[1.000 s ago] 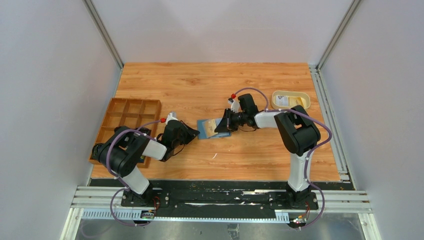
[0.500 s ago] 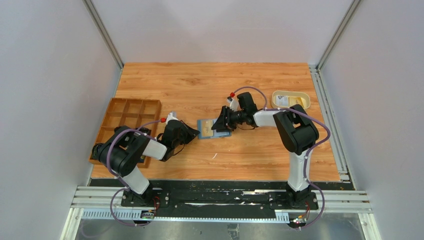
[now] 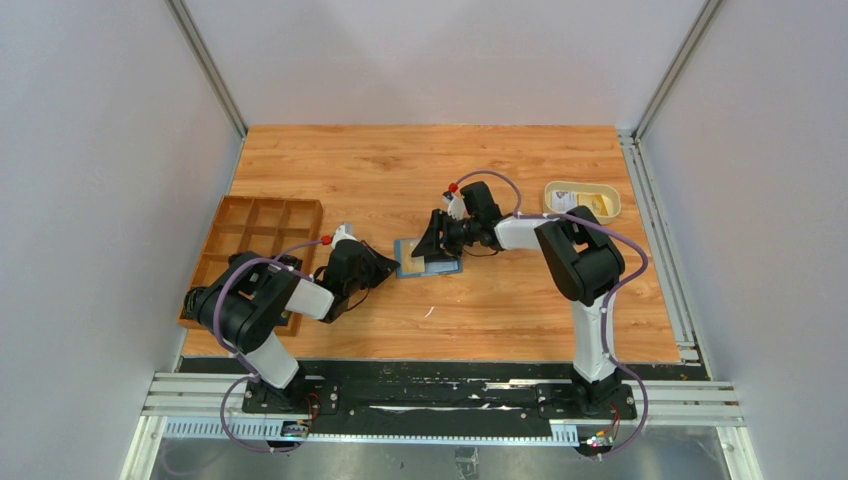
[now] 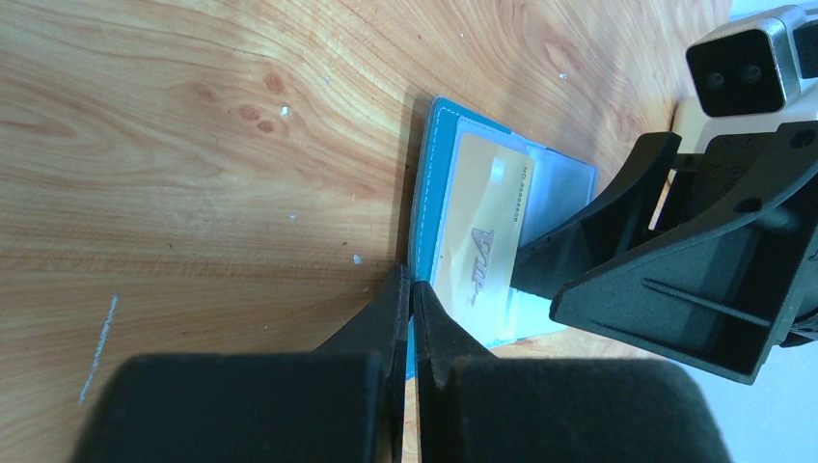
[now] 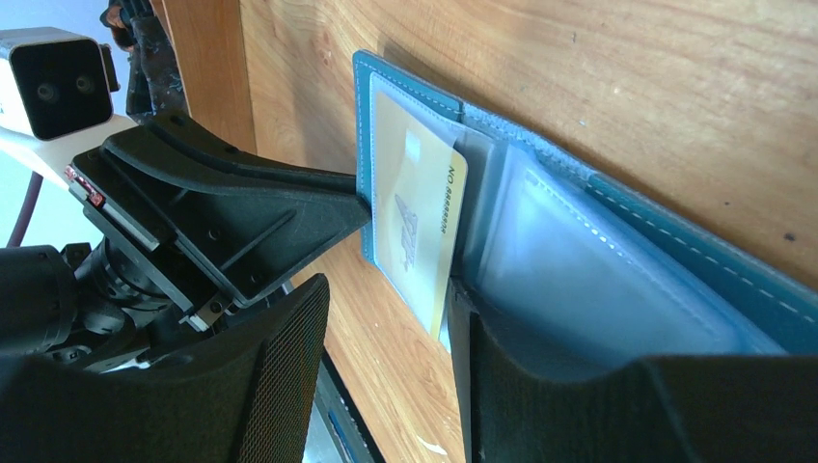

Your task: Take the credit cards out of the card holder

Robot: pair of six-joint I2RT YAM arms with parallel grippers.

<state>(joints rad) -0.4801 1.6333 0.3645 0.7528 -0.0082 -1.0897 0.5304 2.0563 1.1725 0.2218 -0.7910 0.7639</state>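
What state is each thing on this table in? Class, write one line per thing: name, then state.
card holder: open, lying flat.
yellow card: lying in the holder, not yet out.
left gripper: shut, tips against the holder's edge.
right gripper: open, at the yellow card's end.
cream dish: upright, a whitish card in it.
wooden tray: upright, partly hidden by the left arm.
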